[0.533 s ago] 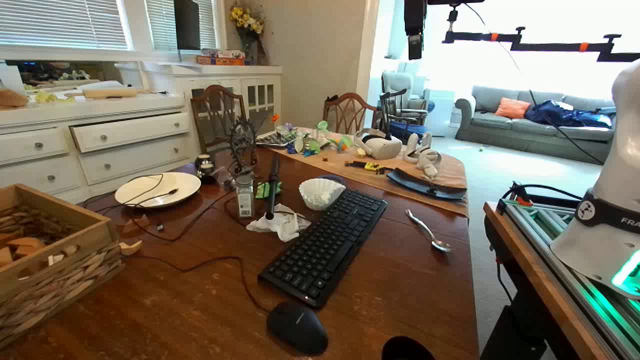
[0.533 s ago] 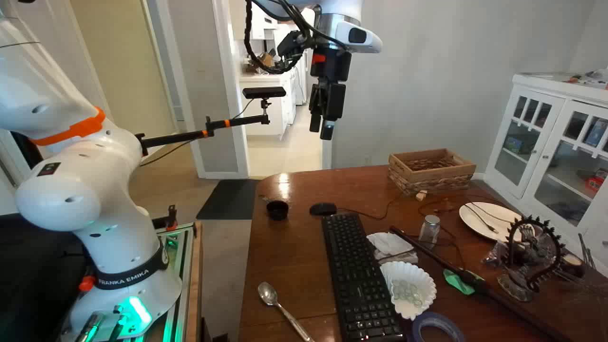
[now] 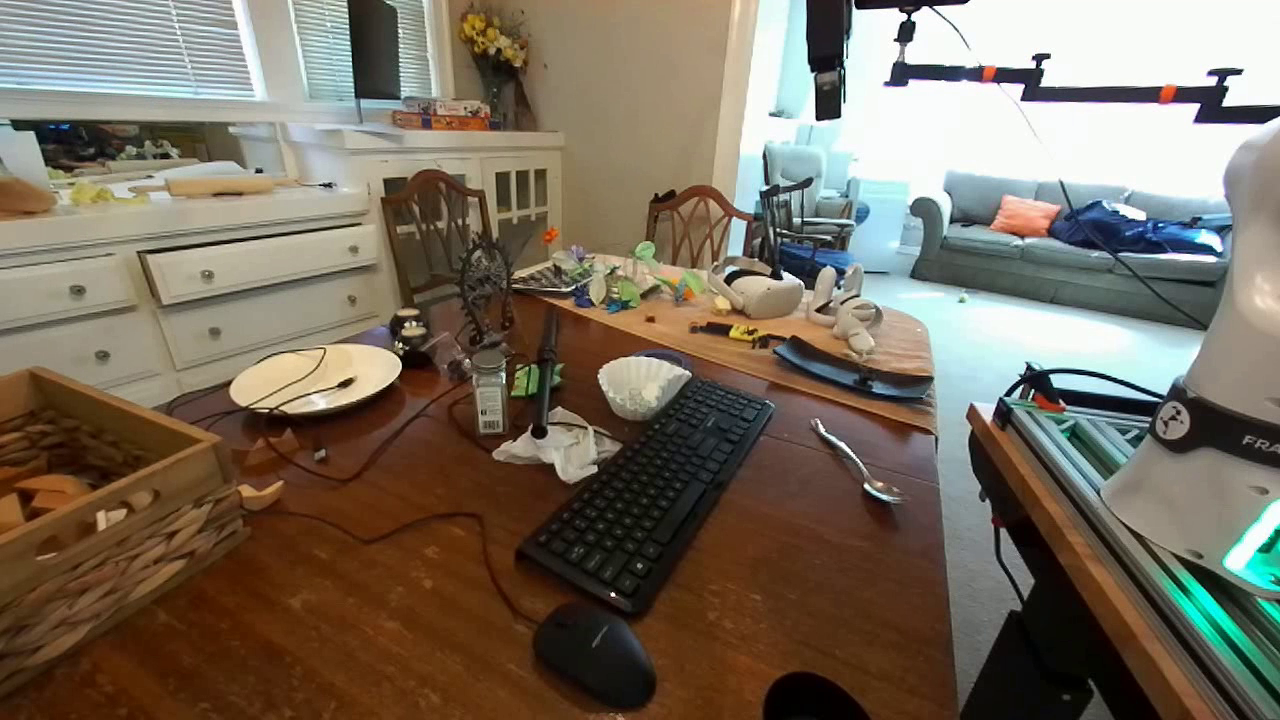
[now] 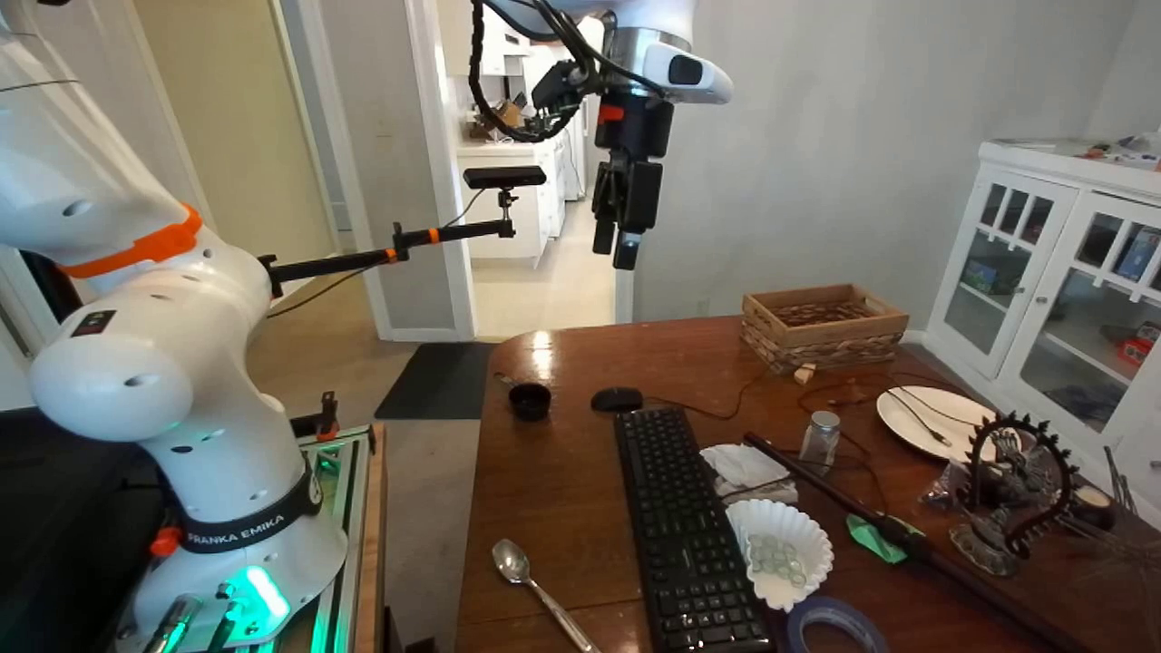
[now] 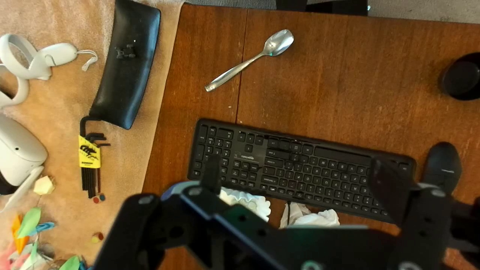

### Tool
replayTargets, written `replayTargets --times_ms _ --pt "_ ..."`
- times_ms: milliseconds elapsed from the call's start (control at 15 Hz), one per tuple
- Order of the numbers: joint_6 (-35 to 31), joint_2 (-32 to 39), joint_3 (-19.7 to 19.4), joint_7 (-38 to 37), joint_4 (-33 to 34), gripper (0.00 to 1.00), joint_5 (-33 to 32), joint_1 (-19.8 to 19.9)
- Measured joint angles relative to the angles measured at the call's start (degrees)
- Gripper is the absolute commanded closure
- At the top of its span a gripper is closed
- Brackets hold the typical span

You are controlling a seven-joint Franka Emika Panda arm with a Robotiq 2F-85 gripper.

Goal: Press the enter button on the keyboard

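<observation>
The long black keyboard lies flat on the brown table in both exterior views. In the wrist view the keyboard appears upside down. Its main enter key shows left of the letter keys, and the number pad is at the left end. My gripper hangs pointing down, high above the table. In the wrist view the gripper is open and empty, its fingers wide apart and overlapping the keyboard's two ends in the picture. Only a gripper tip shows at the top of an exterior view.
A black mouse and black cup lie beyond one keyboard end. A spoon lies along one long side. A white fluted bowl, crumpled tissue, glass jar and blue tape are on the other.
My gripper has shifted very slightly, a little down and right in an exterior view. The keyboard and other objects have not moved.
</observation>
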State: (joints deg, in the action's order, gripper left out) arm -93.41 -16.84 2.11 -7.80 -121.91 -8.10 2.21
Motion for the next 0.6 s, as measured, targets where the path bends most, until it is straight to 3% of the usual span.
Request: replayTargets --times_ms 333,600 --pt "-1.24 5.74 -3.75 0.52 0.59 0.00 1.89 0.69" --pt "-8.52 11.99 -5.82 0.25 0.56 0.00 7.42 1.38"
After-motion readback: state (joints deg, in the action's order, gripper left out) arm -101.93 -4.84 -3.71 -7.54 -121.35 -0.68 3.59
